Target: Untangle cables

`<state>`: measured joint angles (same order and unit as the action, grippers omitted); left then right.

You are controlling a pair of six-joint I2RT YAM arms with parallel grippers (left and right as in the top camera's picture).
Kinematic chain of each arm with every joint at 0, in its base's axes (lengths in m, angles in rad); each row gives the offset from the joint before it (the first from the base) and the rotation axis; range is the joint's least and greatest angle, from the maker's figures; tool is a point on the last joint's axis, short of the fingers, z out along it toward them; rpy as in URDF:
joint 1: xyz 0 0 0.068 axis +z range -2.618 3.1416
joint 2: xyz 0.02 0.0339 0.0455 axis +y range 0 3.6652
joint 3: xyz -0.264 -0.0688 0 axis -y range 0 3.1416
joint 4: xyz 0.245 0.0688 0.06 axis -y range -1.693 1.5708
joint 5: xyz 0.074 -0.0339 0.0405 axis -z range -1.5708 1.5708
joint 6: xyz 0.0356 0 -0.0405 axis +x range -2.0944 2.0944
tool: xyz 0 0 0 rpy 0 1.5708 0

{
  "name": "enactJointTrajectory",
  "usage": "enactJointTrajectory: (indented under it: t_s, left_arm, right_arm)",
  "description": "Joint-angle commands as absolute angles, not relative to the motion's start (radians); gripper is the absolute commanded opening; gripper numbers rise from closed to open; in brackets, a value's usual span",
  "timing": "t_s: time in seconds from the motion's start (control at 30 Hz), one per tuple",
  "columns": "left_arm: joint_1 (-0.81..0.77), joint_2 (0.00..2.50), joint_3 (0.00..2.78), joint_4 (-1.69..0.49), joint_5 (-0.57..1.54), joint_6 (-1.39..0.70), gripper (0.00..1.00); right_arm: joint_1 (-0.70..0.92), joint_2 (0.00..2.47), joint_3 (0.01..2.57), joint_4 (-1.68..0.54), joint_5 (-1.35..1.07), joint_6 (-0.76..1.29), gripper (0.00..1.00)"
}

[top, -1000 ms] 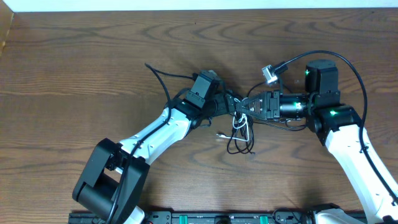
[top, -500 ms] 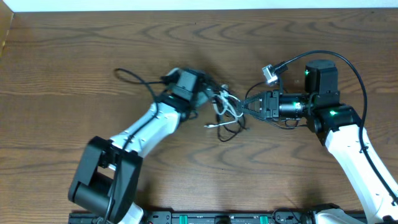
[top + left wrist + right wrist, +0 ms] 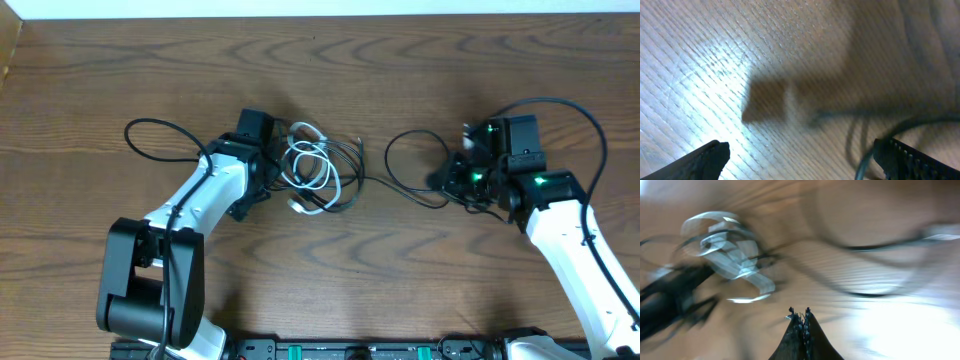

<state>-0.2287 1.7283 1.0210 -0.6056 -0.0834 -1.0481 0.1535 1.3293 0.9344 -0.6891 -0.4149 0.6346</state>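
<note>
We get a sharp, evenly lit overhead with soft shadows. Only the right wrist view is badly smeared, white cable just streaks; bright glare on the table [image 3: 705, 75] in the left one.

One white cable [image 3: 308, 166] lies on the one table [image 3: 100, 80]. The black cables [image 3: 346, 172] are too tangled to count. There are two arms, each with one claw: left claw [image 3: 802, 152] and right claw [image 3: 800, 314].

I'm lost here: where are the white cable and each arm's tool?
white cable [image 3: 310, 160]: overhead view, on its coiled loops.
left tool [image 3: 802, 152]: left wrist view, midway between open tips.
right tool [image 3: 800, 314]: right wrist view, at shut tips.
</note>
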Motion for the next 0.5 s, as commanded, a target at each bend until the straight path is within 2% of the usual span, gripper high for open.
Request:
enactJointTrajectory:
  t_s: [0.0, 0.03, 0.07, 0.2, 0.23, 0.3, 0.47]
  left_arm:
    - [-0.228, 1.732, 1.023, -0.612, -0.003, -0.932, 0.99]
    - [-0.228, 1.732, 1.023, -0.610, 0.038, -0.912, 1.00]
    - [-0.228, 1.732, 1.023, -0.608, 0.069, -0.897, 0.95]
    - [-0.228, 1.732, 1.023, -0.598, 0.168, -0.883, 0.52]
    - [-0.229, 1.732, 1.023, -0.597, 0.182, -0.884, 0.47]
    - [-0.228, 1.732, 1.023, -0.597, 0.227, -0.884, 0.42]
    - [-0.229, 1.732, 1.023, -0.597, 0.255, -0.884, 0.42]
  right_arm:
    - [0.121, 1.330, 0.936, -0.746, -0.138, 0.630, 0.01]
    - [0.116, 1.330, 0.936, -0.757, -0.134, 0.630, 0.01]
    - [0.114, 1.330, 0.936, -0.762, -0.134, 0.630, 0.01]
    - [0.114, 1.330, 0.936, -0.767, -0.141, 0.631, 0.04]
    - [0.116, 1.330, 0.936, -0.767, -0.141, 0.631, 0.05]
    - [0.118, 1.330, 0.936, -0.767, -0.141, 0.631, 0.08]
    - [0.119, 1.330, 0.936, -0.767, -0.141, 0.631, 0.11]
